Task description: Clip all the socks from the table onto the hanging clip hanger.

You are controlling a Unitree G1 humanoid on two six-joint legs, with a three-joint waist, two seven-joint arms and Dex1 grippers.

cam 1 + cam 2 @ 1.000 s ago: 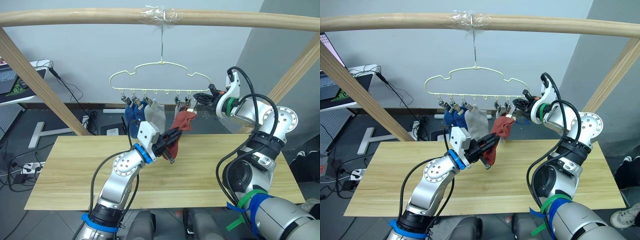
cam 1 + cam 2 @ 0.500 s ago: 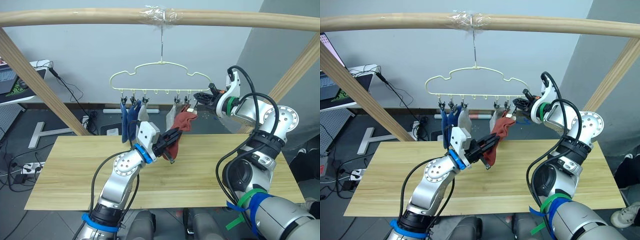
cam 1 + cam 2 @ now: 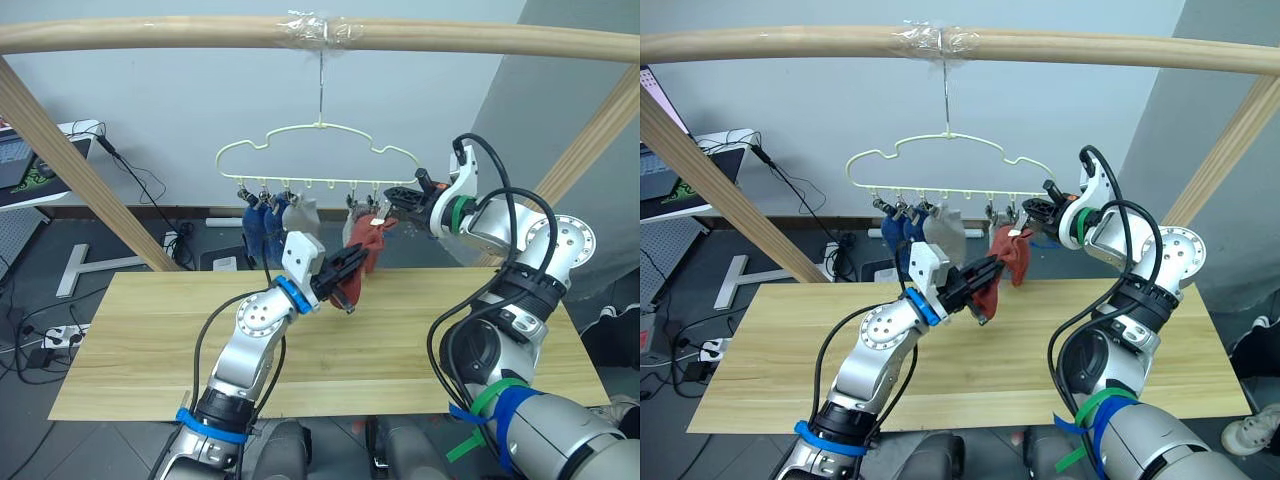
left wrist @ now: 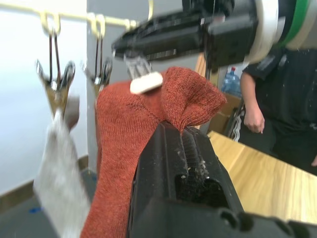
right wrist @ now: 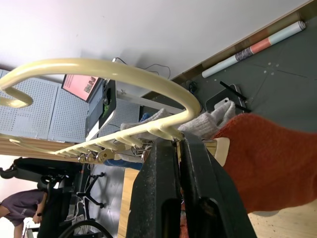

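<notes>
The left gripper [image 3: 352, 262] is raised above the worktop [image 3: 140, 340], its fingers pinching a rust-red sock [image 3: 362, 262] near the folded top edge and lifting it toward the far-right end of the clip hanger [image 3: 318, 160]. The right gripper [image 3: 395, 197] reaches in from 3 o'clock of the hanger. In the right wrist view its fingers are pressed close around the last clip at the lower bar's end, apparently squeezing it; whether the clip's mouth is actually open cannot be told.

The hanger hangs by its hook from the wooden pole [image 3: 150, 33]. Along its lower bar, at about 9 o'clock of the held sock, hang the blue socks [image 3: 262, 222] and a grey sock [image 3: 300, 213]. Another grey sock sits just beside the held one, the two crowded together.

The sock is light, soft knit, so it droops and folds wherever it is not held; the left wrist view shows it bunched over the fingers with a loose hump standing free. It is not slippery or fragile, but it gives the clip no stiff edge to bite. The best hold is probably close to the cuff, leaving a short, taut lip above the fingers for the clip. The hanger swings freely on its hook, so a push on the sock may shift the clip away.
</notes>
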